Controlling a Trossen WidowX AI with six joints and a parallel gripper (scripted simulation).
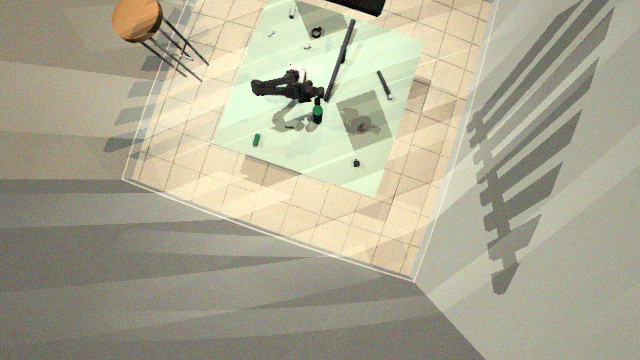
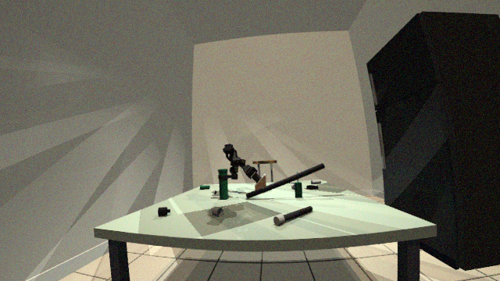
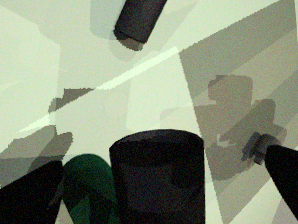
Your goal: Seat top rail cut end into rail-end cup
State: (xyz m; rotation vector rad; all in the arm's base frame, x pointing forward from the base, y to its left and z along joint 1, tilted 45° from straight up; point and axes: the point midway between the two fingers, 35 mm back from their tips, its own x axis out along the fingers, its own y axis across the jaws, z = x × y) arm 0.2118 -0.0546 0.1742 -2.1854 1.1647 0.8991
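The fence top rail slants, its cut end low and apart from the rail-end cup. Your gripper is open, empty, near the cup. Probably you are preparing the cup; next, align it carefully before you seat the rail.

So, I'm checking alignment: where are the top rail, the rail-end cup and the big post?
top rail (image 1: 340,60) (image 2: 285,180) (image 3: 140,20): top and exterior, mid-length; wrist, near its cut end
rail-end cup (image 1: 317,101) (image 2: 234,176) (image 3: 145,187): all views, outer wall
big post (image 1: 317,109) (image 2: 223,190) (image 3: 90,170): top and wrist, green cap; exterior, shaft
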